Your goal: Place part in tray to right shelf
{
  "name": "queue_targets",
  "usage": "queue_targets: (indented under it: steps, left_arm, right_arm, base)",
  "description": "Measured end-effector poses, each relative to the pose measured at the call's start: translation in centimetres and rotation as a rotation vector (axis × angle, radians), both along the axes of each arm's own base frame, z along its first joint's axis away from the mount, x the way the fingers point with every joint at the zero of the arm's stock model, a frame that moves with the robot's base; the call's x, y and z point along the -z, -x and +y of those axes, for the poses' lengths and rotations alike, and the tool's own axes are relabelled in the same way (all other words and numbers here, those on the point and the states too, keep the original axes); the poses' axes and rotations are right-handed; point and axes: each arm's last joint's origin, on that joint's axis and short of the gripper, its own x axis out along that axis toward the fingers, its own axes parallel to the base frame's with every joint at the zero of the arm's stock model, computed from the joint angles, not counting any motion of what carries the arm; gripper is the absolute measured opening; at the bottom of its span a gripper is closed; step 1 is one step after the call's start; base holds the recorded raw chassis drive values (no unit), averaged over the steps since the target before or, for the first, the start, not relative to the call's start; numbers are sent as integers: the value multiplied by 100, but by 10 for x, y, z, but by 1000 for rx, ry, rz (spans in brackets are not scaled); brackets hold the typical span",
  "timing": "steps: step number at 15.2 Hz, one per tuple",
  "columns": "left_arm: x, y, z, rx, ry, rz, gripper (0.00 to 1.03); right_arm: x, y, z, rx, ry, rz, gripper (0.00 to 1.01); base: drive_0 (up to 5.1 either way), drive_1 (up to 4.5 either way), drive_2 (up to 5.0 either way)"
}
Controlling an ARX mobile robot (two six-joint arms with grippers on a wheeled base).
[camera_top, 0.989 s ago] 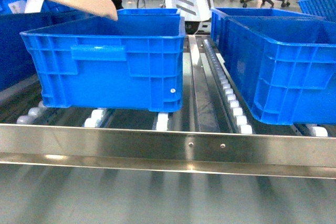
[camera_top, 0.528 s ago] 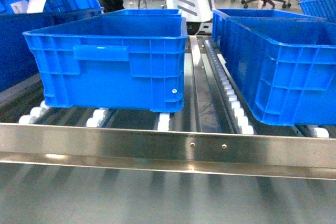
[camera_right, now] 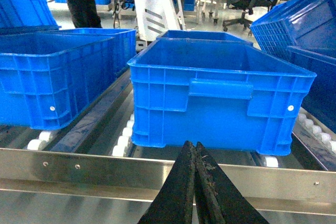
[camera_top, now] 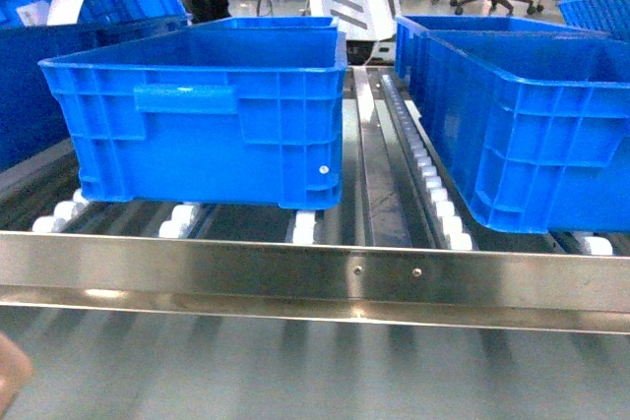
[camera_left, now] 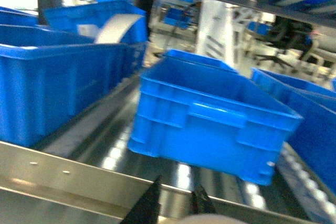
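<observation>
Pressed shut, empty: right gripper (camera_right: 195,153), poised before the right shelf (camera_top: 315,277) front rail, presumably parked. Slightly parted, apparently holding nothing: left gripper (camera_left: 176,200), tips blurred at the near edge, a pale blur beneath, unidentifiable. Farther out, left crate (camera_top: 207,110) and right crate (camera_top: 522,115) on white rollers (camera_top: 433,184). Nowhere visible: part or tray. Unreadable beige smudge near left.
</observation>
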Motion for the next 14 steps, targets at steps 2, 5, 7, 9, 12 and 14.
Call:
queue_targets:
  steps: [2, 5, 7, 9, 12, 14]
  left_arm:
    - [5, 3, 1, -20, 0, -15, 12]
    - [17, 6, 1, -16, -1, -6, 12]
    - [26, 17, 1, -15, -1, 6, 12]
    - [24, 17, 1, -14, 0, -8, 12]
    - [30, 17, 1, -18, -1, -14, 12]
    - [29, 17, 1, -15, -1, -23, 12]
  right_arm:
    - [0, 2, 0, 0, 0, 0, 2]
    - [2, 14, 0, 0, 0, -4, 2]
    - [4, 14, 0, 0, -1, 15, 2]
    - [4, 14, 0, 0, -1, 11, 2]
    - [3, 14, 0, 0, -1, 8, 2]
    - [3, 14, 0, 0, -1, 9, 2]
  base:
    - [0, 0, 0]
    - [0, 0, 0]
    - [0, 0, 0]
    - [0, 0, 0]
    - [0, 0, 0]
    - [0, 0, 0]
